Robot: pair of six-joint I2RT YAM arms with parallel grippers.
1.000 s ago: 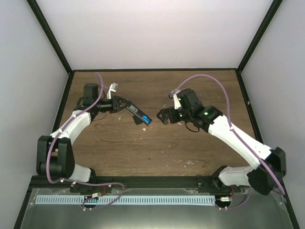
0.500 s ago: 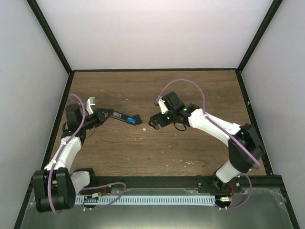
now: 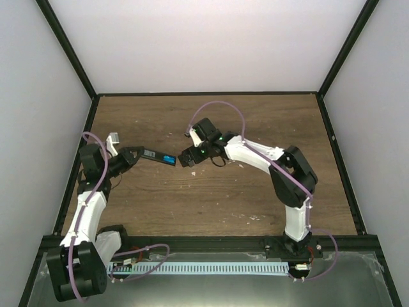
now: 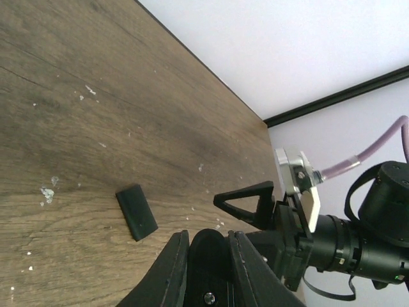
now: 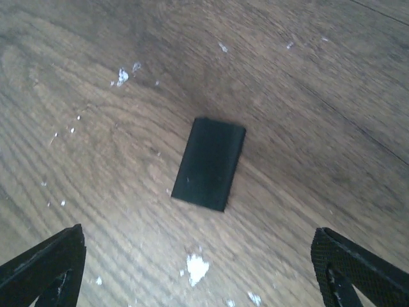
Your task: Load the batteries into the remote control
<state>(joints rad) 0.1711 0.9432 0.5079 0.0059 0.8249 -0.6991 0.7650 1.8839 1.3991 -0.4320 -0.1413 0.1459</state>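
My left gripper (image 3: 133, 156) is shut on the near end of the black remote control (image 3: 153, 155) and holds it level above the table, pointing right. The blue batteries (image 3: 168, 158) show in its open far end. In the left wrist view the remote (image 4: 211, 259) fills the gap between my fingers (image 4: 171, 268); the batteries are hidden there. My right gripper (image 3: 187, 158) is open and empty, just right of the remote's tip. It hovers over the small black cover piece (image 5: 208, 163), which lies flat on the wood and also shows in the left wrist view (image 4: 136, 212).
Pale specks of debris (image 5: 197, 267) are scattered on the wooden table (image 3: 255, 192). Black frame posts and white walls border the table. The right arm's finger (image 4: 250, 204) and wrist camera (image 4: 299, 187) are close in front of my left gripper.
My left arm has pulled back to the left, carrying the remote with it. My right arm has stretched left after it and now hangs over the cover piece.
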